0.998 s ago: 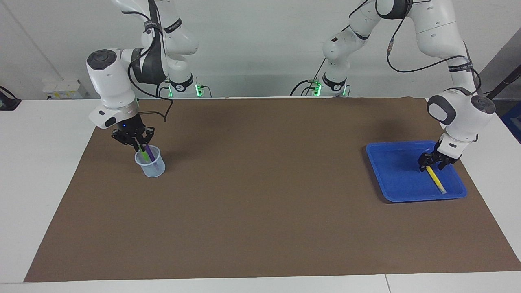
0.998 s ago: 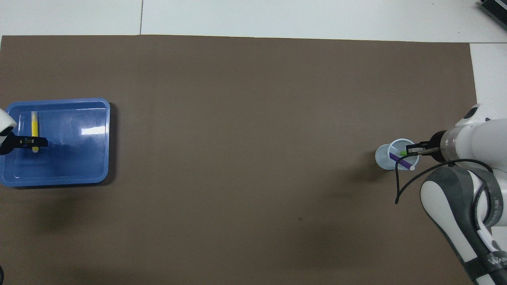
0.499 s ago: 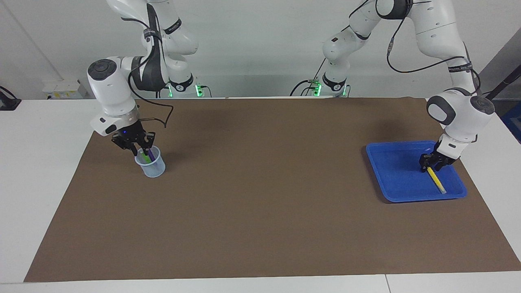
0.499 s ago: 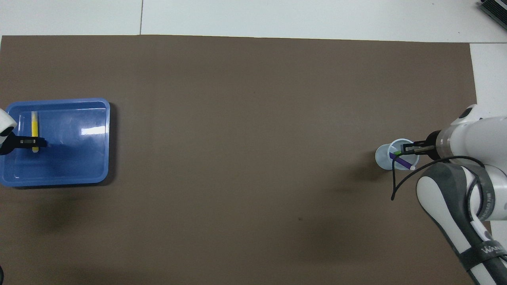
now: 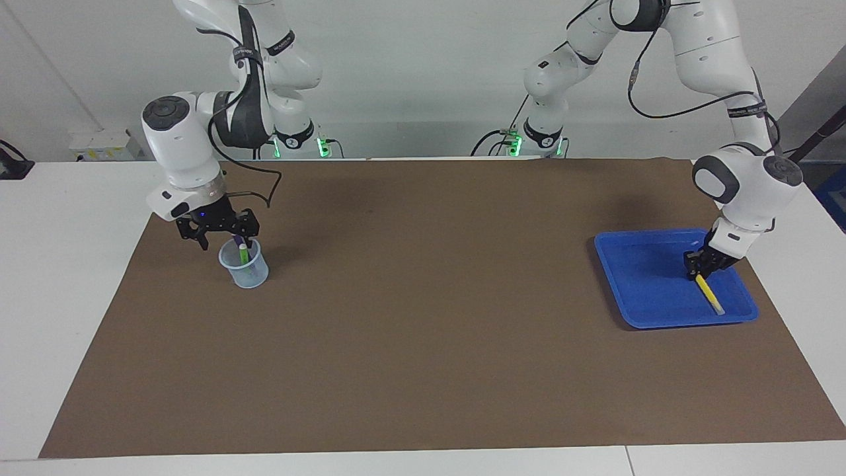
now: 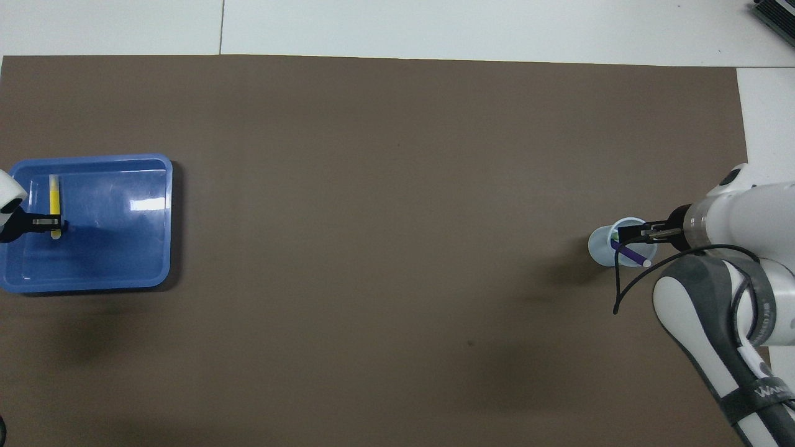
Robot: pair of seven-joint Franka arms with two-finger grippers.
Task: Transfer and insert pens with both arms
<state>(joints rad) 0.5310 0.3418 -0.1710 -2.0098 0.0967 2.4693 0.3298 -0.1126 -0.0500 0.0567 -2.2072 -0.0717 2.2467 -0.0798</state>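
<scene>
Seeing my left hand [image 5: 700, 267] closing around the yellow pen [image 5: 708, 295] in the tray [image 5: 644, 281]; right hand [image 5: 221, 239] spread apart above the cup [image 5: 246, 270].

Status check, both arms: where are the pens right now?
Left gripper closing around yellow pen in blue tray. Right gripper open over cup; purple pen, green pen inside. Nothing blocking.

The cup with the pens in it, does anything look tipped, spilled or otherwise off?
Nothing stands out. The clear cup stands upright on the brown mat, with the purple pen and green pen inside.
</scene>
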